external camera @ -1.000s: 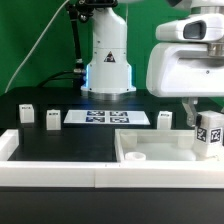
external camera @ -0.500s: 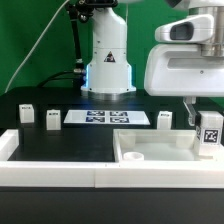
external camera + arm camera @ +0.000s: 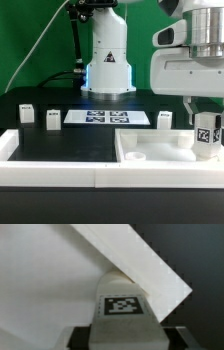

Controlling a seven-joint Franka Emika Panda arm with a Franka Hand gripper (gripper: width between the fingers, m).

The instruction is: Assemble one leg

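Since a second ago the arm [image 3: 195, 65] has turned at the wrist and the leg [image 3: 207, 135] has stayed in place; the jaws are clamped on it, holding it upright at the tray [image 3: 150, 160] corner, about 3 o'clock in the exterior view; pickup and carry look done; seating and tightening seem left; three spare blocks [image 3: 53, 120] wait on the counter [image 3: 90, 142].
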